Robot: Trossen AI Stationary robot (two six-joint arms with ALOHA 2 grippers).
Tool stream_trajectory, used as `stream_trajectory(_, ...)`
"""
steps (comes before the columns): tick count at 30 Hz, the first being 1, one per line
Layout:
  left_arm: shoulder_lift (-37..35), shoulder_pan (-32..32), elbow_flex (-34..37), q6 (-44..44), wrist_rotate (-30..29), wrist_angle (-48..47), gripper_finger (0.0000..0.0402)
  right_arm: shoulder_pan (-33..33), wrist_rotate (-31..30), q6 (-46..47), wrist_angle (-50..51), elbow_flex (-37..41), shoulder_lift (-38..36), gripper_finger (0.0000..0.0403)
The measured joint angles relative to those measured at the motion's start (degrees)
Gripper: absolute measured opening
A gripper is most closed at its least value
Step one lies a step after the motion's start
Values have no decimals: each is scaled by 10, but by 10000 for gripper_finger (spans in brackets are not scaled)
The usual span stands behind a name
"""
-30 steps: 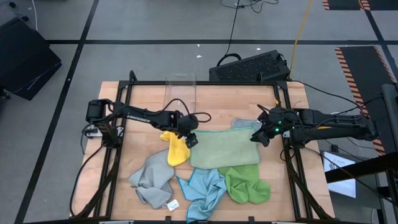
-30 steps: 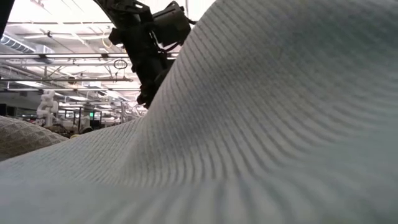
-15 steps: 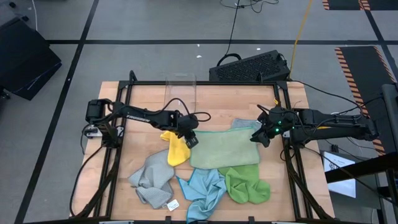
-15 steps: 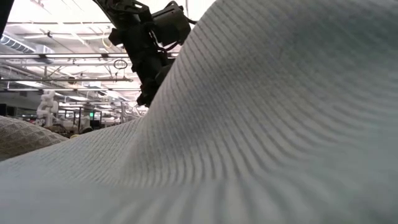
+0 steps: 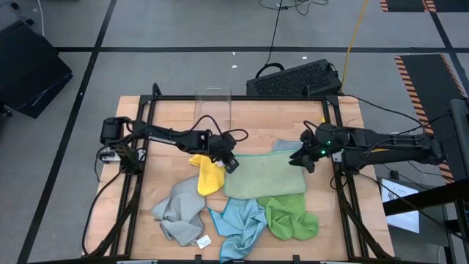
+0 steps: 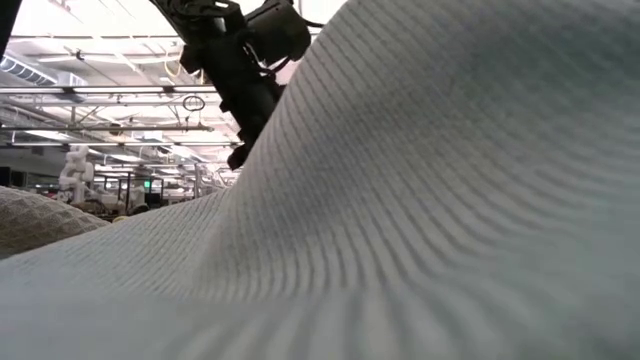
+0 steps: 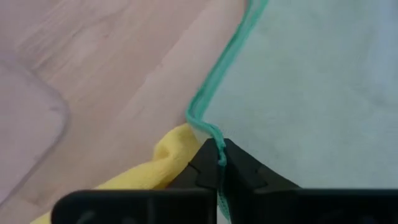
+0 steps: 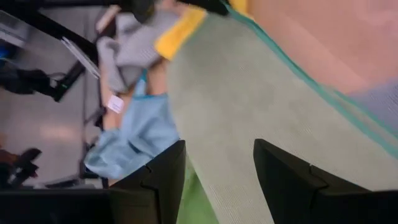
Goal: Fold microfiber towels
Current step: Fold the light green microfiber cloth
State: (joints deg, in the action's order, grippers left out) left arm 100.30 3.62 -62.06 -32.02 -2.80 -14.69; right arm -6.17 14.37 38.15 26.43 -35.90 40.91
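Note:
A pale green towel (image 5: 265, 176) lies spread flat mid-table. It partly covers a yellow towel (image 5: 207, 177) at its left and a grey towel (image 5: 287, 147) at its far right. My left gripper (image 5: 231, 163) is shut on its far left corner. My right gripper (image 8: 217, 180) hovers open over the far right corner (image 5: 299, 155), its fingers apart with the towel beyond them. Nearer the front lie another grey towel (image 5: 178, 213), a light blue towel (image 5: 238, 220) and a bright green towel (image 5: 289, 218). A pale cloth (image 6: 400, 220) close to the low camera fills most of that view. My left gripper pinches the pale green towel's dark green hemmed edge (image 7: 219, 152) between its two fingers, right beside the far left corner (image 7: 194, 118). The fingers slant down from the table's left. The corner puckers up a little; the rest of the towel lies flat on the table.
A clear plastic bin (image 5: 212, 103) stands at the table's far edge. A black frame rail (image 5: 139, 183) runs along the left side and a matching rail (image 5: 344, 198) along the right. Bare wood (image 5: 256, 125) lies between the bin and the towels.
My left wrist has rolled a little at the towel's far left corner, and in the low view its arm stands slightly higher. My right wrist has tipped a little over the far right corner. The towels lie as before.

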Motion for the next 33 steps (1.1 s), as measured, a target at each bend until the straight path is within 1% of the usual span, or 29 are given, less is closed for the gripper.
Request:
stream_trajectory(4, -21, -14, -9, -30, -2, 8, 7, 0, 36, -33, -98, 0, 58, 180)
stream_trajectory(6, -29, -24, -17, -32, -6, -6, 9, 0, 51, -55, -154, 0, 95, 180)
stream_trajectory(9, -29, -41, -47, -29, -26, 2, 6, -1, 68, -86, -235, 0, 147, 181)
stream_trajectory(11, -30, -53, -67, -29, -31, -2, 5, -2, 69, -101, -297, -1, 185, 184)
stream_trajectory(15, -29, -75, -90, -26, -69, 1, 9, -12, 72, -146, -395, -2, 249, 204)
stream_trajectory(17, -29, -83, -94, -28, -83, -3, 6, -22, 100, -162, -438, -1, 279, 217)
stream_trajectory(21, -29, -94, -106, -31, -87, 1, 7, -32, 141, -171, -525, -2, 347, 237)
stream_trajectory(26, -29, -102, -105, -26, -92, 3, 7, -33, 159, -206, -555, -36, 423, 236)
stream_trajectory(30, -29, -101, -105, -26, -85, 12, 7, -34, 174, -228, -556, -71, 463, 225)
stream_trajectory(33, -29, -102, -105, -26, -88, 11, 12, -34, 184, -234, -553, -79, 475, 210)
